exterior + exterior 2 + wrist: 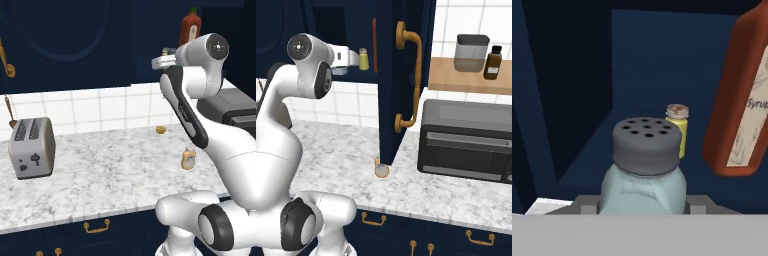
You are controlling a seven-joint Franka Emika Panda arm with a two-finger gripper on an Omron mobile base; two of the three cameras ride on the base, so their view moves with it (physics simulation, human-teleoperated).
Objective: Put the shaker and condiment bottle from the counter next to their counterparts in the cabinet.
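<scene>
arm [192, 107] raised to cabinet [100, 40] | condiment bottle [188, 159] on counter [110, 172] | toaster [32, 147] left

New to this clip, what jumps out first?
The white arm reaches up into the dark navy cabinet, its gripper shut on the pale blue shaker with the dark holed cap. Just beyond on the shelf stand the small yellow shaker and the tall red-brown syrup bottle. Down on the marble counter, the squat peach bottle waits, with a toaster far left.
</scene>
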